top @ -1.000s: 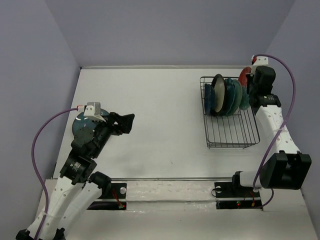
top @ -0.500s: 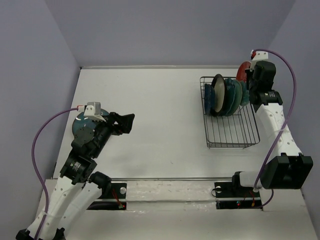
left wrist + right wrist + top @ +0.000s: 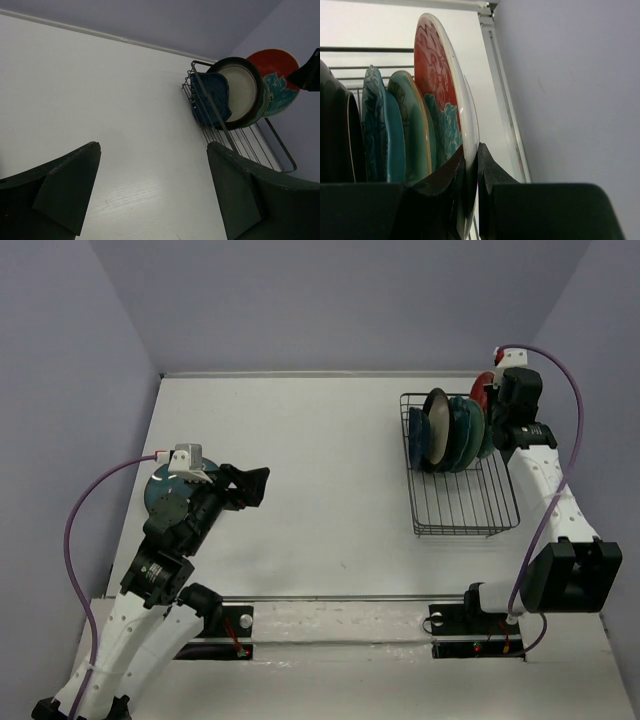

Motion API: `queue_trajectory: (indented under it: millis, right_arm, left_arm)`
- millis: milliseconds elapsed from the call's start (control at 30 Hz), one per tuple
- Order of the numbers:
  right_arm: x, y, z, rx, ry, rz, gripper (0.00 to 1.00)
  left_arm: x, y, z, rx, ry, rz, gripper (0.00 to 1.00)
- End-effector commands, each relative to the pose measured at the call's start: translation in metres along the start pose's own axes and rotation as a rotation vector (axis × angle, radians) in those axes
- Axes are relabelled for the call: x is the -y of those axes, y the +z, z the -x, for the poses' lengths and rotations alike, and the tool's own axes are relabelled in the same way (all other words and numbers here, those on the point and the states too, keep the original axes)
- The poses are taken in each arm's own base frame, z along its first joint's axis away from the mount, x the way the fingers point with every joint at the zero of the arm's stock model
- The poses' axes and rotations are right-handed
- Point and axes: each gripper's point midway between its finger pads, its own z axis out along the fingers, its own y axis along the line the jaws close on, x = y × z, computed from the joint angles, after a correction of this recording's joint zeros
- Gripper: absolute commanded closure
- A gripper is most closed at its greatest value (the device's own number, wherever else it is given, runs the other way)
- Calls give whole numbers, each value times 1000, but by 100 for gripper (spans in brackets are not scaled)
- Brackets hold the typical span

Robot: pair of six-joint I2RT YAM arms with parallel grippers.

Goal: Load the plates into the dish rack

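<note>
so, upright red plate (image 3: pixel 436 70), teal-flowered

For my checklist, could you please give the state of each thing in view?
Red ceramic plate with teal flower: on edge, gripped beside racked plates.
Black wire dish rack: four plates upright inside.
Plain teal plate: lying on table, not racked.
Right gripper: shut on red plate.
Left gripper: open, empty.

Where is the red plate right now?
The red plate is at the far right of the top view, held upright in the right pincer, next to the green plate in the rack.
</note>
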Motion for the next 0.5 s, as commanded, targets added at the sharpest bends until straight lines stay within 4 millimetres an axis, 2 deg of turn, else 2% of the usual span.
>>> queue_trajectory:
  millis: [0,133,333,467]
  right_arm:
    - [14,4,52,203,103,-84,93]
    - [6,13,39,179,117,-70,93]
    - [-19,23,19,142,188,12,93]
    - [-23,28,7,112,238,1,91]
  left_arm:
    - [4,1,8,30,11,-15,2]
    - [4,0,8,31,11,-16,2]
    - [4,1,8,30,9,-15,2]
    - [2,3,6,23,10,-6,2]
